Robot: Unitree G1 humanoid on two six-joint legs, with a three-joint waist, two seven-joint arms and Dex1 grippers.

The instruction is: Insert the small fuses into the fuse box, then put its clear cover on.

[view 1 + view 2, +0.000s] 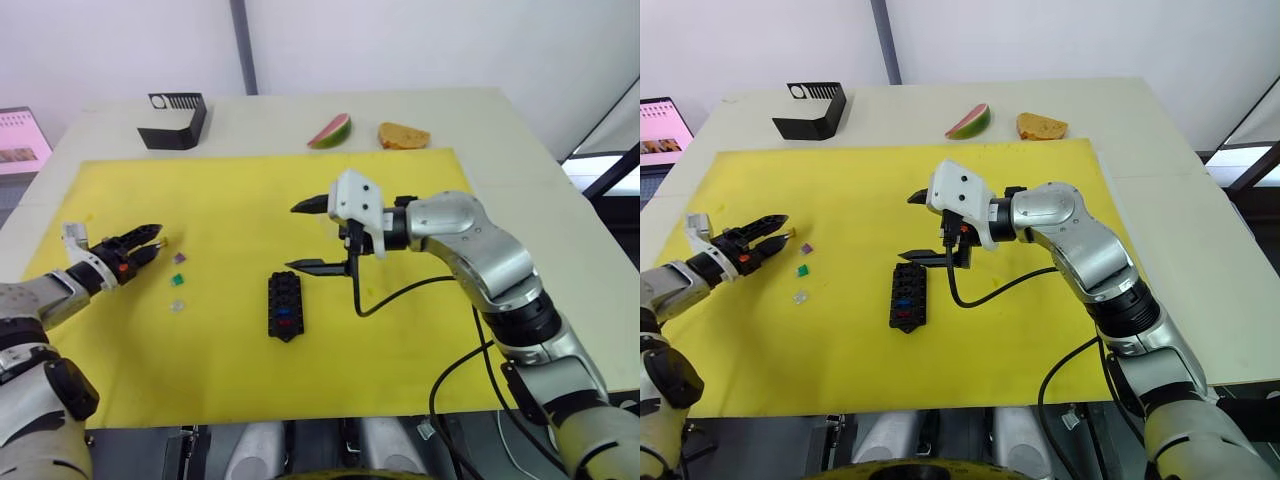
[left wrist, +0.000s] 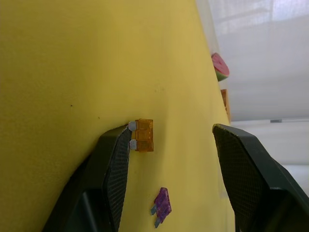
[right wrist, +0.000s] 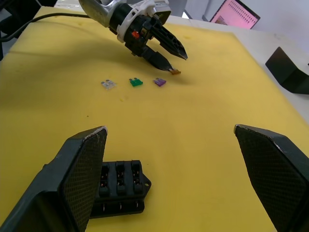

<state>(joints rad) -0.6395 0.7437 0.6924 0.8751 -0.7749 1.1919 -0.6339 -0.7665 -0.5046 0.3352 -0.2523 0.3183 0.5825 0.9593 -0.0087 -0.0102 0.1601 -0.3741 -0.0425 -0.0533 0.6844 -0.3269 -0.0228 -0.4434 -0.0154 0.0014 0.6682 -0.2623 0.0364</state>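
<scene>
Underneath everything, a yellow mat (image 1: 230, 380) covers the table (image 1: 520, 150). At its far edge sit a black bracket (image 1: 175, 122), a watermelon slice (image 1: 330, 131) and bread (image 1: 403, 135). Spread wide, the right gripper (image 1: 308, 237) hovers over the fuse box (image 1: 285, 304). Also open, the left gripper (image 1: 148, 241) touches the brown fuse (image 2: 144, 135) with one finger, beside the purple fuse (image 1: 179, 258), green fuse (image 1: 177, 280) and clear grey fuse (image 1: 177, 305).

Black bracket (image 1: 175, 121), watermelon slice (image 1: 330, 131), bread (image 1: 403, 135) beyond yellow mat (image 1: 250, 200).
</scene>
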